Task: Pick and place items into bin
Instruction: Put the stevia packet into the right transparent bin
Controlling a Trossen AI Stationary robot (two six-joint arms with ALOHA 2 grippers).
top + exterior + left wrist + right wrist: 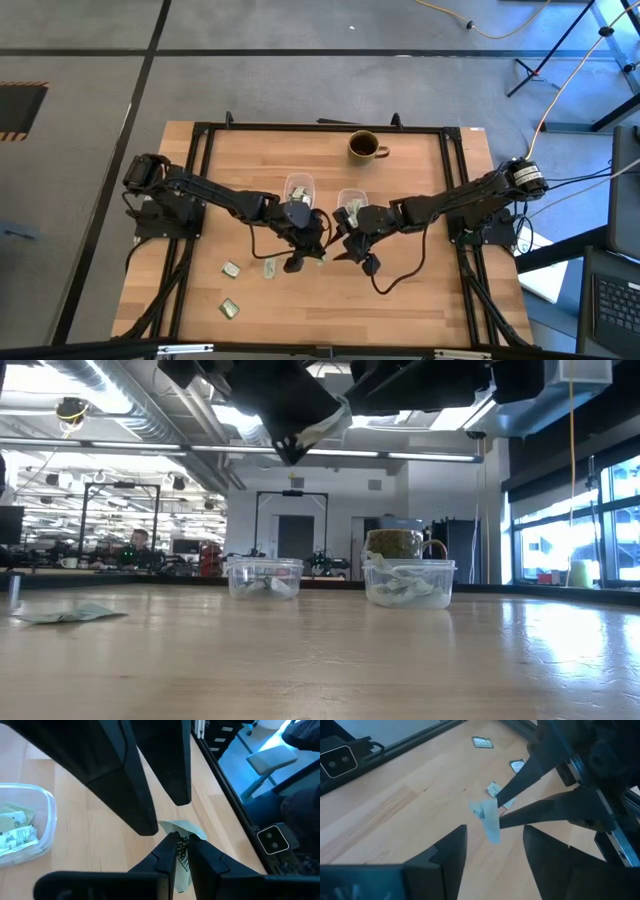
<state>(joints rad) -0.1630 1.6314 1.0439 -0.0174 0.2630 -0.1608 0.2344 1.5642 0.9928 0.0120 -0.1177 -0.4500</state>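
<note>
we see both arms meeting over the middle of the wooden table (400, 290), raised above the surface. the left gripper (182, 851) has its fingers pressed together on a pale green and white packet (181, 832), which sticks out beyond the fingertips and hangs in the air between the two arms. in the right wrist view the same packet (489, 820) dangles from the tips of the left arm's fingers, crumpled and tilted.

the right gripper (494, 845) faces it from just beside, its two fingers spread wide with nothing between them; the packet sits just ahead of that gap, not touched by them.

behind the grippers stand two clear plastic tubs. the left tub (299, 187) and the right tub (351, 200) each hold several packets, seen through their walls in the low view. a brown mug (364, 146) stands farther back, near the far edge of the table.

three more packets lie flat on the table on the left arm's side: one (231, 269) and another (269, 268) near each other, and a third (229, 309) closer to the near edge.

in the low view, a person sits far off in the room behind the table.
</note>
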